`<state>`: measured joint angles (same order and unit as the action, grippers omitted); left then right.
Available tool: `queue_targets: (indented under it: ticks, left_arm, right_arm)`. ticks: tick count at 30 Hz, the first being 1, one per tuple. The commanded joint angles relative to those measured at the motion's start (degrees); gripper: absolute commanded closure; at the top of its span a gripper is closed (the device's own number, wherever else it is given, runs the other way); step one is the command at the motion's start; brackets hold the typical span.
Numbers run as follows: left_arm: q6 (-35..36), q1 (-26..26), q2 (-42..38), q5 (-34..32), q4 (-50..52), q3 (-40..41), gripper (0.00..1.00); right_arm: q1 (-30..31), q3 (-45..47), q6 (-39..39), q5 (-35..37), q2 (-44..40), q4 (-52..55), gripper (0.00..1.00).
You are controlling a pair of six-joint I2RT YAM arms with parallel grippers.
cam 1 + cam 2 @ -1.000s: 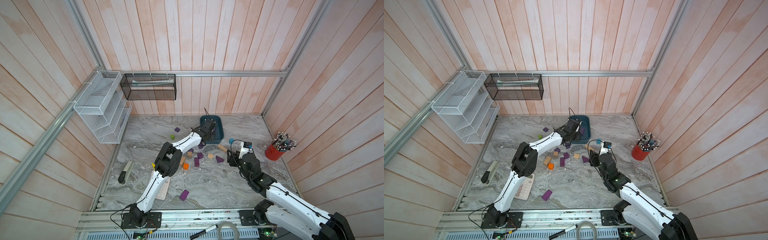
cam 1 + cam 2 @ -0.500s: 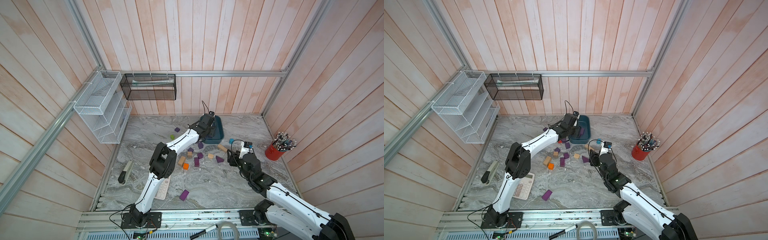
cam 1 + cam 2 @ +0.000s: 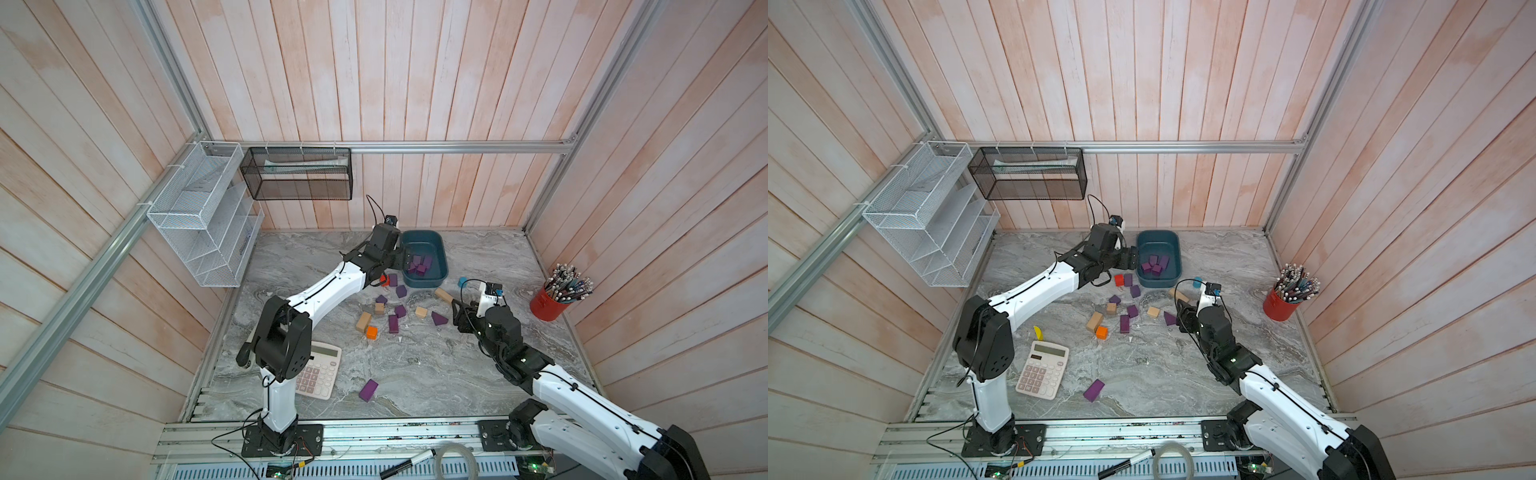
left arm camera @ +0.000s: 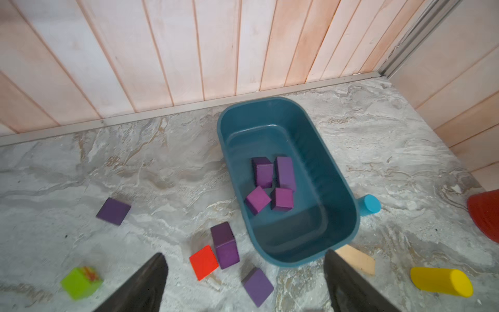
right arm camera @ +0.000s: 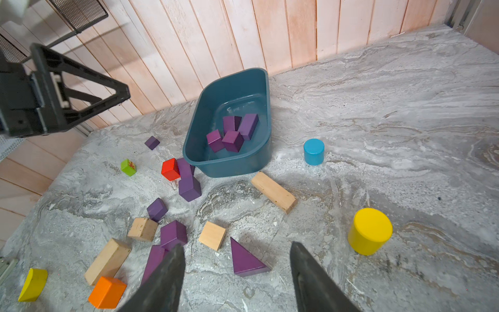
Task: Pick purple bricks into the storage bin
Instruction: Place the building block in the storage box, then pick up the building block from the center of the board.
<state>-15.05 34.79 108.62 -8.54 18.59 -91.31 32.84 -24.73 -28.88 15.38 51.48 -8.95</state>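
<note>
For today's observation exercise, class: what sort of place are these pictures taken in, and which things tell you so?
Probably a robot test cell dressed as a desk or playroom corner: two arms bolted to a metal rail, wood-panelled walls closing in a marble-look table, and props such as a calculator, a cup of pencils and toy blocks.

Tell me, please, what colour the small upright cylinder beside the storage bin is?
Light blue; the small upright cylinder shows best in the right wrist view.

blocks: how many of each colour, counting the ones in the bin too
purple bricks: 12 (4 in the storage bin, 8 outside it)
tan blocks: 4
yellow blocks: 2
red block: 1
orange block: 1
green block: 1
blue block: 1
total: 22
</note>
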Motion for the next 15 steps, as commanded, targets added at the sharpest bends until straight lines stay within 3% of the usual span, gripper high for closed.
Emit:
queue_targets:
  ticks: [1, 8, 15]
  left_arm:
    - [-1.7, -0.7, -4.9, -3.4, -1.4, 5.2, 0.01]
    - [-4.6, -2.9, -12.6, -6.5, 0.1, 14.4, 0.0]
    - [-8.0, -6.1, -15.2, -7.0, 2.6, 18.3, 0.01]
  right_arm:
    - [-0.2, -2.3, 0.9, -2.4, 1.2, 0.4, 0.35]
    - [1.0, -3.1, 0.8, -4.0, 4.2, -0.7, 0.34]
    - [2.9, -4.1, 1.8, -4.8, 7.4, -1.3, 0.34]
